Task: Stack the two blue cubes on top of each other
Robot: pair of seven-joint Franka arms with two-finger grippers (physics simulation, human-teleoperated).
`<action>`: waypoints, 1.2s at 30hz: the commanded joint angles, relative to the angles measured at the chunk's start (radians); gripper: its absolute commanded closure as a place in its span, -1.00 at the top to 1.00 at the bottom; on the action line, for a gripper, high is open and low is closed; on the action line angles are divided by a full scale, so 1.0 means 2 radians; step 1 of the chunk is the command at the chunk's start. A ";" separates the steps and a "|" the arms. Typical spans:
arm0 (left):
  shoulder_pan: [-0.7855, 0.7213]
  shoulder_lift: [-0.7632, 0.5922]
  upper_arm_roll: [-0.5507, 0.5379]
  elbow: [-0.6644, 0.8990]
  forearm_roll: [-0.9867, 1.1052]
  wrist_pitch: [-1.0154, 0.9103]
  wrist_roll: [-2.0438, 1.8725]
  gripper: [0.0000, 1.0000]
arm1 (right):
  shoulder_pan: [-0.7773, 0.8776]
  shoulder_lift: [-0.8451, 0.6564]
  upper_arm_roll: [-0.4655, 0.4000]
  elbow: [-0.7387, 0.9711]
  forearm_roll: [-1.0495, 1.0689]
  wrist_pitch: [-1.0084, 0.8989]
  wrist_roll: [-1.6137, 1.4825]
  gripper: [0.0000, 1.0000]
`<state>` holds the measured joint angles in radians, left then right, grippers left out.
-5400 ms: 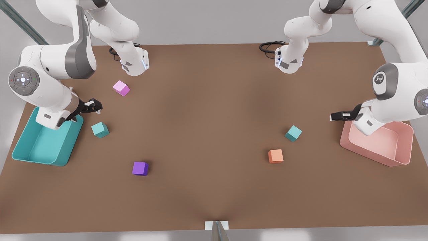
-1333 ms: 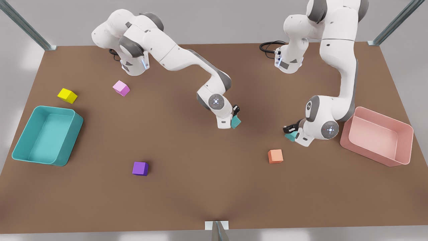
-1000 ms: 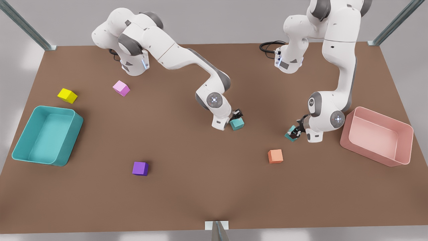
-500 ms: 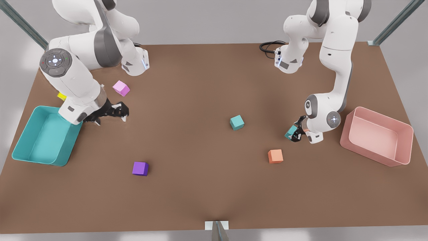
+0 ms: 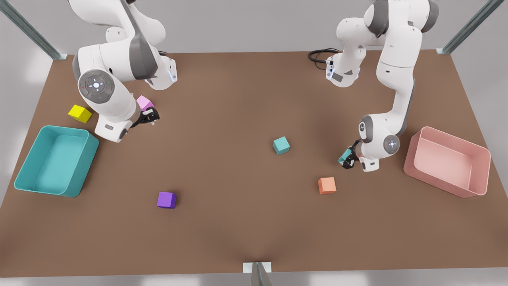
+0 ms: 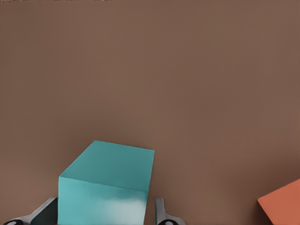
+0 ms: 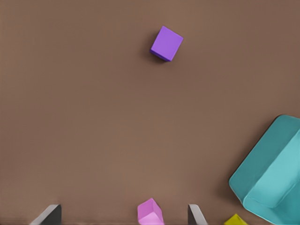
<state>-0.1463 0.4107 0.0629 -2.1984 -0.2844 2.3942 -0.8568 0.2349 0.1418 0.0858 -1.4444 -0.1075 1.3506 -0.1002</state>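
One blue cube (image 5: 281, 145) rests alone on the brown table near its middle. The other blue cube (image 5: 345, 155) (image 6: 105, 185) sits between the fingers (image 6: 161, 213) of my left gripper (image 5: 347, 159) (image 6: 103, 219), which is shut on it at the front view's right, close to the table. My right gripper (image 5: 150, 117) (image 7: 122, 218) hovers open at the front view's left, next to the pink cube (image 5: 144, 102), holding nothing.
An orange cube (image 5: 327, 185) (image 6: 283, 204) lies near the held cube. A purple cube (image 5: 166, 200) (image 7: 166, 43), a yellow cube (image 5: 79, 113) and a teal bin (image 5: 85, 167) (image 7: 262, 183) are at the left. A pink bin (image 5: 448, 180) stands at the right.
My right arm released its blue cube mid-table and pulled back left, now by the pink cube. My left gripper closed on the other blue cube and has barely shifted.
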 commanded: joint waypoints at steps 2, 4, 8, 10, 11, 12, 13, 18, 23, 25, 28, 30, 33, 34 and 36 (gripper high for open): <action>0.000 0.008 0.000 0.001 0.001 0.025 0.046 1.00 | -0.001 0.000 -0.001 0.000 -0.001 -0.007 -0.065 1.00; 0.000 0.013 0.000 0.001 0.001 0.029 0.046 0.98 | -0.001 0.000 -0.001 0.000 -0.001 -0.007 -0.065 1.00; 0.000 0.013 0.000 0.002 0.000 0.029 0.046 0.23 | -0.002 0.001 -0.002 0.000 -0.001 -0.007 -0.065 1.00; 0.000 0.012 0.000 0.002 0.000 0.029 0.046 0.17 | -0.002 0.002 -0.003 0.000 -0.001 -0.007 -0.065 1.00; 0.001 0.010 -0.001 0.007 0.001 0.028 0.046 0.17 | -0.002 0.003 -0.003 -0.001 -0.001 -0.007 -0.065 1.00; 0.001 0.008 -0.002 0.009 0.002 0.027 0.046 0.17 | -0.002 0.003 -0.003 0.000 -0.001 -0.007 -0.065 1.00; 0.001 0.005 -0.002 0.009 0.003 0.027 0.046 0.17 | -0.002 0.003 -0.003 -0.001 -0.001 -0.007 -0.065 1.00; -0.026 -0.036 -0.003 0.032 0.016 -0.044 0.047 0.17 | -0.003 0.003 -0.003 -0.001 0.000 -0.007 -0.065 1.00; -0.117 -0.040 -0.052 0.119 0.042 -0.149 -0.071 0.21 | -0.003 0.007 -0.003 -0.001 0.000 -0.007 -0.064 1.00; -0.156 -0.030 -0.072 0.122 0.042 -0.150 -0.101 0.21 | -0.003 0.007 -0.003 -0.001 0.001 -0.007 -0.064 1.00; -0.177 -0.019 -0.073 0.125 0.069 -0.149 -0.101 0.21 | -0.003 0.009 -0.003 -0.001 0.001 -0.007 -0.064 1.00; -0.178 -0.020 -0.073 0.124 0.069 -0.151 -0.102 0.21 | -0.003 0.009 -0.003 -0.001 0.001 -0.007 -0.063 1.00; -0.179 -0.018 -0.101 0.123 0.066 -0.152 -0.116 0.21 | -0.003 0.010 -0.003 -0.002 0.001 -0.008 -0.063 1.00; -0.180 -0.014 -0.107 0.123 0.066 -0.151 -0.123 0.21 | -0.003 0.010 -0.003 -0.003 0.001 -0.008 -0.063 1.00; -0.180 -0.012 -0.114 0.123 0.066 -0.151 -0.126 0.21 | -0.003 0.010 -0.003 -0.004 0.001 -0.008 -0.063 1.00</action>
<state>-0.5071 0.3861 -0.1582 -1.9526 -0.1479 2.1096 -0.9738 0.2285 0.1621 0.0797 -1.4529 -0.1064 1.3357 -0.2113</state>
